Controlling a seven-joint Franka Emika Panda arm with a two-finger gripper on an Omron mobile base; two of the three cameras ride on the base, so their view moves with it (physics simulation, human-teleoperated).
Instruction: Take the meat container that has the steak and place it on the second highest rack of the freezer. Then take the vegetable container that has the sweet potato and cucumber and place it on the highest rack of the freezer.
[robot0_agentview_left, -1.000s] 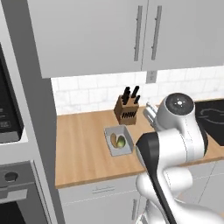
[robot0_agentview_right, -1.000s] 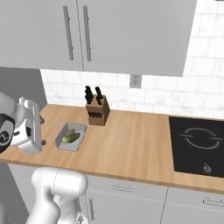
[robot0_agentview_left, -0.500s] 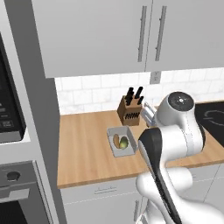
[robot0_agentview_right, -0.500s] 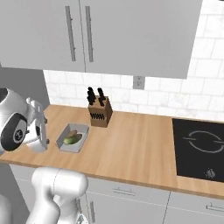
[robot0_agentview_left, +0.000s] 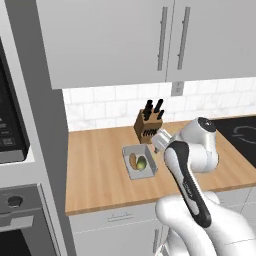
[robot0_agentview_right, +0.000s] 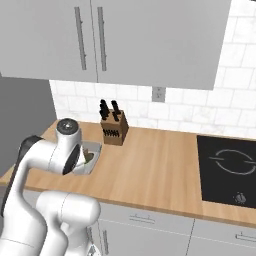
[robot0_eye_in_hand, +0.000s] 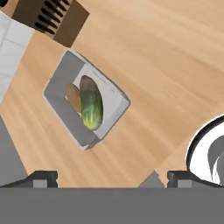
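Observation:
The vegetable container is a grey tray on the wooden counter, holding the orange-brown sweet potato beside the yellow-green cucumber. My gripper hovers above it and a little to one side, open, with nothing between its dark fingertips. From the left base camera the tray lies just left of my hand, with the cucumber showing inside. On the right base side my arm covers most of the tray. The steak and the freezer are out of view.
A brown knife block stands against the tiled wall just behind the tray. A black cooktop is set into the counter to the right. The black-windowed wall oven fills the left, and grey wall cabinets hang overhead.
Both base views have shifted a little, so the base moved. My arm has folded down and swung over the counter toward the tray. The tray itself has stayed put.

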